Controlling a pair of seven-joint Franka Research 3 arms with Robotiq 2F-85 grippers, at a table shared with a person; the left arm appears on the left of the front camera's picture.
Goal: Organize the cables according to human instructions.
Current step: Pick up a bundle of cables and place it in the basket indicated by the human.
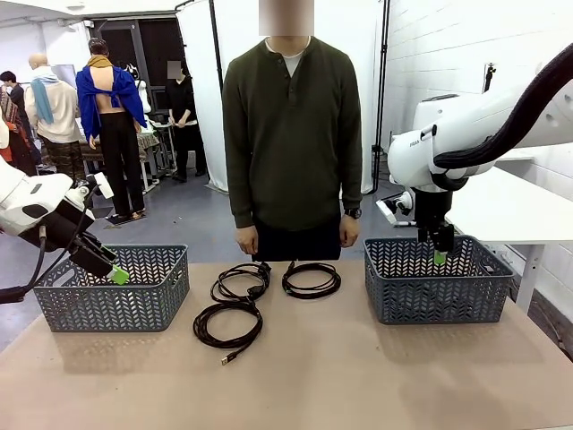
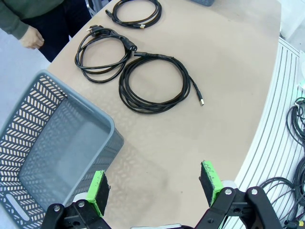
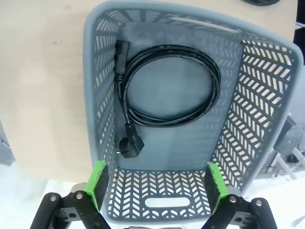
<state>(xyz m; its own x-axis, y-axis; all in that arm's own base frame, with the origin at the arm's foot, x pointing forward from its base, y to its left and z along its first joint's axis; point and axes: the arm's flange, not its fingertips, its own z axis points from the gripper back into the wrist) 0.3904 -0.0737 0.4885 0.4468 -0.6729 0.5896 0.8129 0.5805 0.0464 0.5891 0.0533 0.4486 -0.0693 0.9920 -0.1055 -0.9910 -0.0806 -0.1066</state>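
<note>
Since sorting goes by the person's call, the layout is two bins flanking a pile. Front view: table (image 1: 358,385) fills the lower frame. The person (image 1: 291,134) stands top centre, arms down, not pointing at anything I can see.

Mid-left, the left basket (image 1: 112,309) shows a bare floor in the left wrist view. Mid-right, the right basket (image 1: 430,300) holds one cable (image 3: 216,90), coiled flat on its floor, plug (image 3: 128,145) toward the lower left of the right wrist view.

Three more lie centre frame between the baskets. The near coil (image 1: 227,344) has its USB end (image 1: 229,358) trailing toward the bottom edge. The middle coil (image 1: 235,294) is touching it or nearly so. The far coil (image 1: 311,294) is just beside, closest to the person.

Above its basket, the right gripper (image 3: 157,185) hangs with jaws fully spread and nothing in them. Reads as a finished drop.

Same for the left gripper (image 2: 153,185): spread wide and bare, over the left basket's rim, well away from the near coil. One of four sorted, I'd say.
</note>
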